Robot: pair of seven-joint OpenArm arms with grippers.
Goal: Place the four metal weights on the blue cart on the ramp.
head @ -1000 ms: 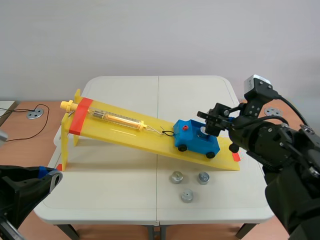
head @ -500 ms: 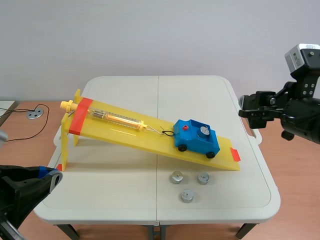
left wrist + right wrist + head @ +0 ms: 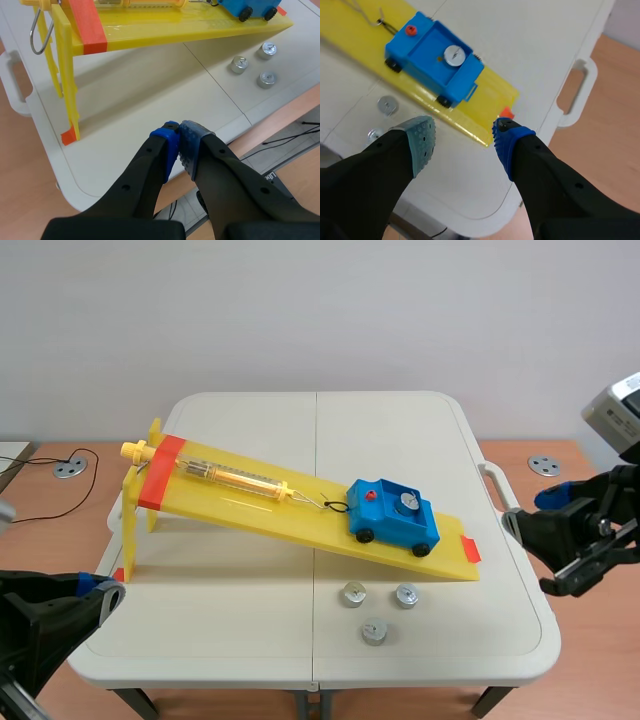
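Bench is a white folding top that carries everything. Yellow ramp lies across it. Its high end stands on yellow legs at the left arm's side and its low end points toward the right arm, so anything wheeled would roll down unless held.

Right end effector hangs off the bench's right edge, beyond the ramp's low end. Its fingers are partly open with nothing between them. It is empty and the loose weights lie on its side, so I judge it staged for the next pick.

Left end effector sits low at the bench's near left corner, pads pressed together on nothing. It is well apart from the work and is probably just parked out of the way.

Blue cart rests on the ramp's lower part. A dark string ties it to a clear tube-like spring scale that lies along the slope. That tether looks like what stops it rolling.

The cart is boxy blue plastic with an open tray on top, black wheels and a red knob at the uphill end. One metal weight lies flat in the tray.

Three loose weights stand on the bench just beside the ramp's low half, near each other but apart. They are short silver cylinders with pale tops. My read is one of four placed.
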